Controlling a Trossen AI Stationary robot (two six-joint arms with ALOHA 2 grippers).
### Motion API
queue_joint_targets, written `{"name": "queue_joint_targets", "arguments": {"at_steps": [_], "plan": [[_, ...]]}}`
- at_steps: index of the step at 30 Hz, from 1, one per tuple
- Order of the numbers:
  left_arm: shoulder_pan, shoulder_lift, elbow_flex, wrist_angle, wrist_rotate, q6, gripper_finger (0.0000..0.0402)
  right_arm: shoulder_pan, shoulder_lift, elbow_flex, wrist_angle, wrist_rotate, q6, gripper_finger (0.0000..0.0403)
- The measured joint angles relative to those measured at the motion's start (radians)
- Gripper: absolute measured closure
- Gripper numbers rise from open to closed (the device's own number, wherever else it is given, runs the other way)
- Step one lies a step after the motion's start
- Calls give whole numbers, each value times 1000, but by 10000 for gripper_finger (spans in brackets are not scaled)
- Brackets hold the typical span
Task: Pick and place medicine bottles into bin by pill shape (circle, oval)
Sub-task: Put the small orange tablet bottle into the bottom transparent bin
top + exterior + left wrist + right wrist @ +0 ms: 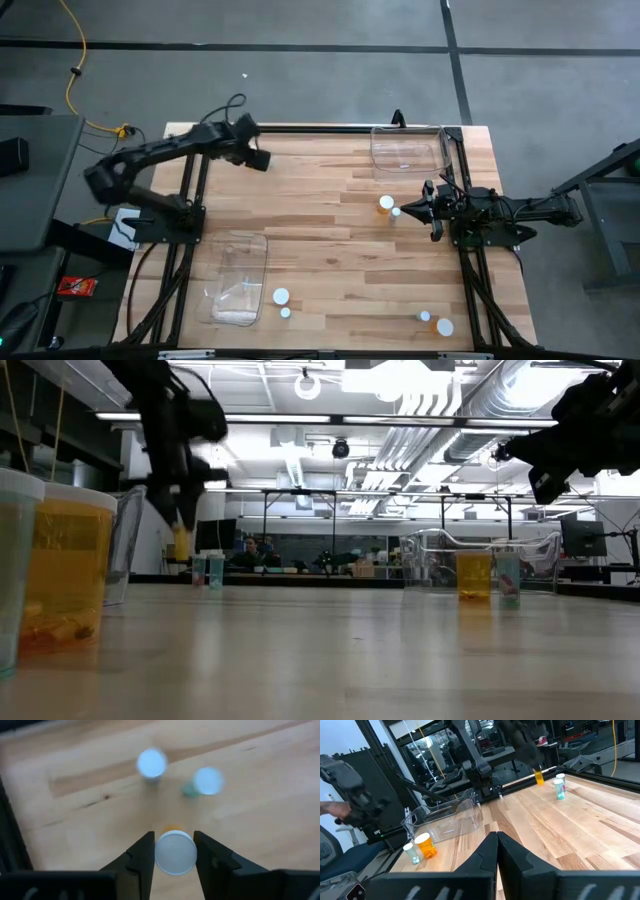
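Note:
My left gripper (256, 158) is at the table's far left, shut on a small orange bottle with a white cap (175, 852). It holds the bottle above the table, and the bottle also shows in the low view (181, 544). Two more white-capped bottles, one pale (151, 764) and one teal (207, 781), stand on the wood below it. My right gripper (415, 210) is shut and empty at the table's right. An orange bottle (386, 203) and a small pale one (396, 212) stand just beyond its tips. My left gripper pinches the orange bottle between its two fingers at the white cap's opposite sides (159, 854). The fingers come from above, pointing down. The bottle hangs upright below them, lifted clear of the table.
One clear bin (405, 150) stands at the far right and another (238, 278) at the near left. Two bottles (281, 296) stand beside the near-left bin, and two more (444, 326) are near the front right edge. The middle of the table is bare wood.

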Motion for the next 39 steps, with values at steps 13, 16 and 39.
{"name": "queue_joint_targets", "arguments": {"at_steps": [13,16,39], "plan": [[-323,-484,-44,351,138,76,292,0,0,0,0,0,0,402],[-419,-522,-134,562,109,41,291,0,0,0,0,0,0,402],[-597,-512,-402,1022,124,93,291,0,0,0,294,225,327,402]]}}
